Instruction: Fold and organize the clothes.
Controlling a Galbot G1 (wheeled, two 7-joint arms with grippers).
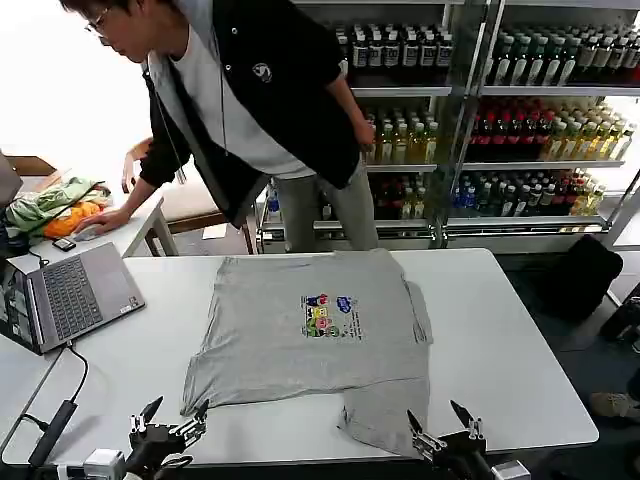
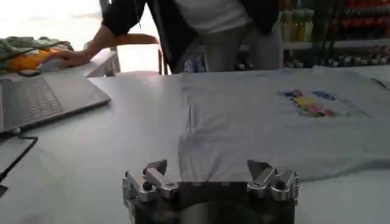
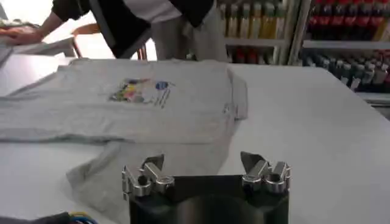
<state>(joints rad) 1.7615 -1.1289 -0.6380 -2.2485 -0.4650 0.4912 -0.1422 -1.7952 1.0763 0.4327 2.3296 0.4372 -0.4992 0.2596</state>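
Note:
A light grey short-sleeved shirt (image 1: 300,340) with a small multicoloured print (image 1: 328,315) lies spread on the white table (image 1: 510,340), partly folded, one flap (image 1: 385,420) hanging toward the near edge. My left gripper (image 1: 172,411) hovers open at the table's front left, just short of the shirt's near left corner. My right gripper (image 1: 440,415) stands open at the front right, beside the hanging flap. The shirt (image 2: 268,122) lies just beyond the left gripper (image 2: 210,167) in the left wrist view. In the right wrist view, the right gripper (image 3: 204,161) hangs over the shirt's (image 3: 152,106) near flap.
An open laptop (image 1: 60,295) with a cable (image 1: 60,410) sits at the table's left. A green-and-orange fabric heap (image 1: 55,210) lies on a side table where a person's hand (image 1: 95,222) rests. Drink shelves (image 1: 500,110) stand behind.

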